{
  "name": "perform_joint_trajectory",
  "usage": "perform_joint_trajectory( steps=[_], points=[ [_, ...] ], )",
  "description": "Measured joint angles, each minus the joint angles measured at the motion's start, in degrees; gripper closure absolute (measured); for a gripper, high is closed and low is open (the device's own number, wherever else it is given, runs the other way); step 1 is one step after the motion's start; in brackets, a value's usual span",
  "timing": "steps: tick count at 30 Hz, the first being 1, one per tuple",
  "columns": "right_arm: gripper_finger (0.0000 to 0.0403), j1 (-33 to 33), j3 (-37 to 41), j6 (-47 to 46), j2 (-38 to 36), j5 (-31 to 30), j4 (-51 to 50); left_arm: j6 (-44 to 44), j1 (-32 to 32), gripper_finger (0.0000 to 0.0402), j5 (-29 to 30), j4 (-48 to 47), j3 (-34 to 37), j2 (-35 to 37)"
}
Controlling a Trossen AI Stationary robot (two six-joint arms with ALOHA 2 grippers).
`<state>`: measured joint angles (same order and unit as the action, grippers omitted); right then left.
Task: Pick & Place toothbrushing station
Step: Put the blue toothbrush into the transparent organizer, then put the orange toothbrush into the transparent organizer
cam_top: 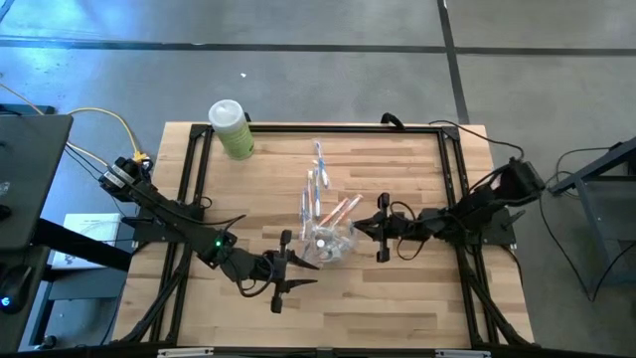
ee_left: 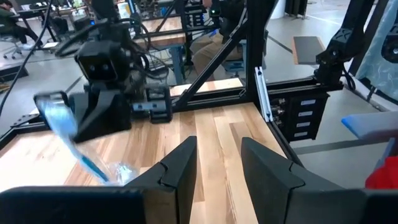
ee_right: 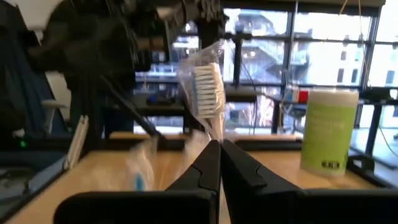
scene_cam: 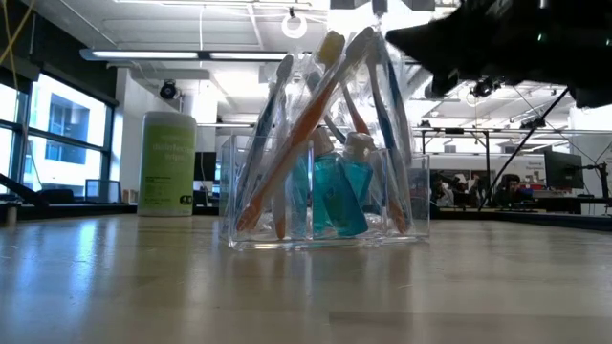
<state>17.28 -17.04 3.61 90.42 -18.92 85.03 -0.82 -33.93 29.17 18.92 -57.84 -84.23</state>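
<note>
The toothbrushing station (scene_cam: 325, 196) is a clear plastic holder standing on its base at mid-table (cam_top: 331, 242). Wrapped toothbrushes (cam_top: 318, 184) with teal and orange parts lean in it, and two small teal bottles (scene_cam: 337, 191) stand inside. My right gripper (cam_top: 376, 227) is shut, close by the holder's right side. In its wrist view a wrapped brush head (ee_right: 208, 90) rises just beyond its fingertips (ee_right: 219, 163). My left gripper (cam_top: 310, 273) is open near the holder's near-left side, with only bare table between its fingers (ee_left: 217, 168). My right gripper's shut fingers come level from the table's right, up to the wrapped toothbrush (ee_right: 210, 121). I cannot tell whether they touch the wrap or the holder.
A light-green bottle with a white cap (cam_top: 231, 129) stands at the table's far left edge. A black frame (cam_top: 189, 189) runs round the wooden top. Bare wood lies on the near side (cam_top: 397, 308) and far right (cam_top: 417, 169).
</note>
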Motion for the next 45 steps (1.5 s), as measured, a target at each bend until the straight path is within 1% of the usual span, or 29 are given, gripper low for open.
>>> perform_joint_trajectory(
  steps=[5, 11, 15, 20, 22, 24, 28, 31, 33, 39, 42, 45],
  points=[
    [0.0401, 0.43, 0.0, -1.27, 3.72, -1.33, 0.18, -0.06, 0.0, 0.028, 0.0, -1.82, 0.0, 0.0],
    [0.0401, 1.93, 0.0, -2.55, 4.55, -8.0, -1.2, -0.55, 0.0, 0.028, 0.02, -2.74, 0.0, 0.0],
    [0.04, 2.69, 0.0, -3.34, 4.69, -8.17, -2.83, -0.68, 0.0, 0.028, 0.02, -2.88, 0.0, 0.0],
    [0.04, 2.98, 0.0, -7.02, 4.69, -8.21, -9.42, -0.7, 0.0, 0.028, 0.02, -2.87, 0.0, 0.0],
    [0.0399, 3.52, 0.0, -5.99, 4.69, -8.46, -11.18, -0.68, 0.0, 0.028, 0.02, -2.88, 0.0, 0.0],
    [0.0397, 4.26, 0.0, -3.03, 4.69, -9.03, -11.3, -0.68, 0.0, 0.028, 0.02, -2.87, 0.0, 0.0],
    [0.0386, 6.27, 0.0, 0.76, 4.69, -12.03, -11.56, -0.67, 0.0, 0.028, 0.02, -2.87, 0.0, 0.0],
    [0.0365, 7.42, 0.0, 1.27, 4.69, -14.71, -11.64, -0.22, 0.0, 0.028, 0.02, -2.87, 0.0, 0.0],
    [0.0343, 8.06, 0.0, 1.36, 4.69, -16.26, -11.54, -0.07, 0.0, 0.028, 0.02, -2.87, 0.0, 0.0],
    [0.0254, 9.27, 0.02, 1.21, 4.36, -17.21, -10.81, -0.04, 0.0, 0.028, 0.02, -2.89, 0.0, 0.0],
    [0.0213, 10.49, 0.02, 3.47, 2.59, -18.72, -10.76, -0.04, 0.0, 0.028, 0.04, -2.87, 0.0, 0.0],
    [0.0185, 12.74, 0.02, 6.94, -0.88, -21.54, -12.75, -0.04, 0.0, 0.028, 0.04, -2.89, 0.0, 0.0]
  ],
)
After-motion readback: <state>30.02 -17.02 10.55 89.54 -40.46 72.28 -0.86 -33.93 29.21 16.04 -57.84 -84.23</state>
